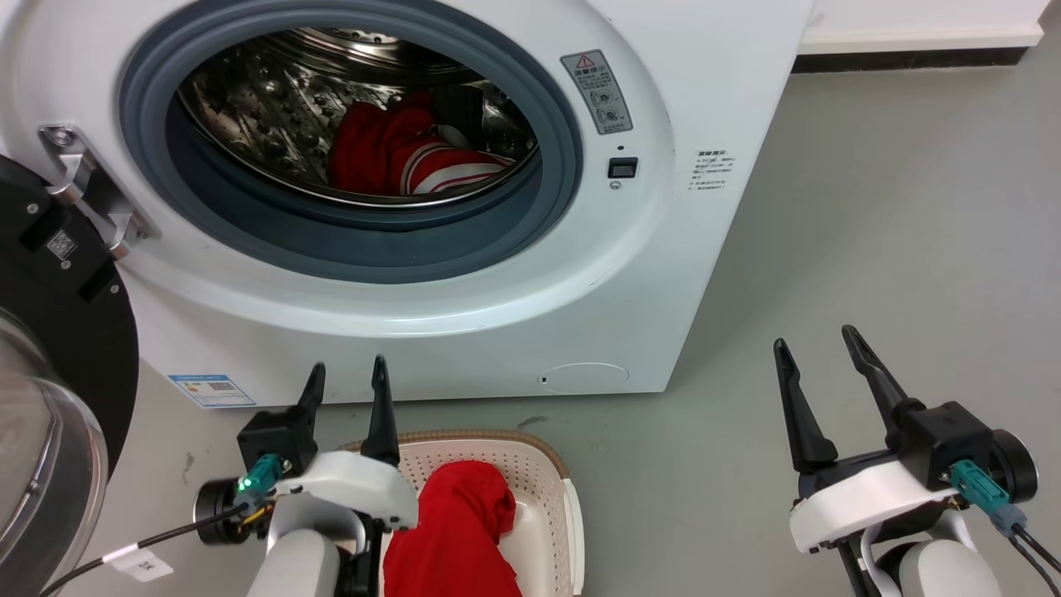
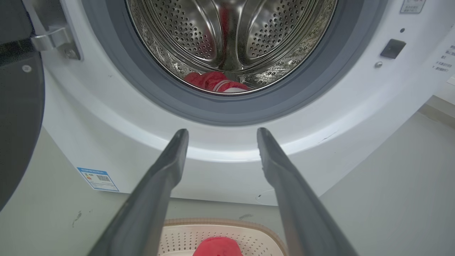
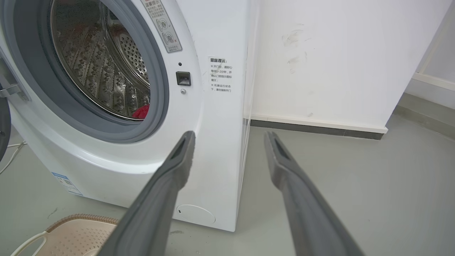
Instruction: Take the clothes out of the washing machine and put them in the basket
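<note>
Head view, with both wrist views. A large white front-loading washing machine stands on a grey floor. Its black-rimmed round glass door is swung open on the robot's left. Inside the grey rubber ring, a bright red soft fabric garment with white stripes lies bunched at the bottom of the perforated steel drum, slightly right of centre.

A cream-white perforated plastic basket with a brown woven-look rim sits on the floor just in front of the machine's base. A second plain red fabric garment is heaped in the basket, and part of it is hidden behind the left forearm.

The left pincer hovers above the basket's far-left corner. Its two long dark fingers are spread apart, hold nothing and point toward the lower front of the machine. In the left wrist view, the drum opening lies above the fingertips.

The right pincer hangs over bare floor, well apart from the basket and to the right of the machine. It is likewise spread wide and holds nothing. In the right wrist view, its fingers point toward the machine's front right corner and a white wall behind it.
</note>
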`<state>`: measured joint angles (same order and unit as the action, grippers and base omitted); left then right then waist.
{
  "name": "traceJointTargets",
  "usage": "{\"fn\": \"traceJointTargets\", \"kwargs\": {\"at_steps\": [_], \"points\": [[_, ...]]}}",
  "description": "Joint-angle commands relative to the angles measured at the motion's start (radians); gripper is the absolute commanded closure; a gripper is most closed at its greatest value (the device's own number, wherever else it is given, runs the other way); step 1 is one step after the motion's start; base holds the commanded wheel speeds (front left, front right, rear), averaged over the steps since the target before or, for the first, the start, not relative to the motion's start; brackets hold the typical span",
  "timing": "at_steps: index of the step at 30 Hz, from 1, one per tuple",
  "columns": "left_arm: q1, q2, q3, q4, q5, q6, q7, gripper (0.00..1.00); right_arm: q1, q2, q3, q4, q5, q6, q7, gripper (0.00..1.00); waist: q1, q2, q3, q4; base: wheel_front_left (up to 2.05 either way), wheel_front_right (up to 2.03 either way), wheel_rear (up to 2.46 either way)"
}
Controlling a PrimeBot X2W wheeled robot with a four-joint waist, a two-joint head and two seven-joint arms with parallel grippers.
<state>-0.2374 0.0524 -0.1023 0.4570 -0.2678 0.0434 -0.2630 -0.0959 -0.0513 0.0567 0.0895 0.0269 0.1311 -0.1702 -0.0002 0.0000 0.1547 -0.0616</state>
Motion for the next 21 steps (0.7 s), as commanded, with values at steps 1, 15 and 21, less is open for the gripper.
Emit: {"fn": "traceJointTargets", "kwargs": {"at_steps": [1,15,21], "points": [[0.001,-0.002,-0.001,-0.031,0.007,-0.001,-0.002,0.0,0.016,0.002,-0.002,-0.011,0.003,-0.001,0.007,0.0,0.0002,0.0,-0.003,0.005,0.0,0.0,0.0],[-0.328,0.001,-0.025,0.051,0.053,0.009,-0.003,0.0,-0.026,0.002,0.016,-0.083,0.011,-0.001,0.021,0.0,0.0002,0.0,0.148,-0.023,0.0,0.0,0.0],[-0.551,0.036,-0.005,0.226,0.072,0.001,-0.003,0.0,-0.069,0.002,0.035,-0.094,0.031,-0.001,0.0,0.0,0.0002,0.0,0.271,-0.076,0.0,0.0,0.0]]}}
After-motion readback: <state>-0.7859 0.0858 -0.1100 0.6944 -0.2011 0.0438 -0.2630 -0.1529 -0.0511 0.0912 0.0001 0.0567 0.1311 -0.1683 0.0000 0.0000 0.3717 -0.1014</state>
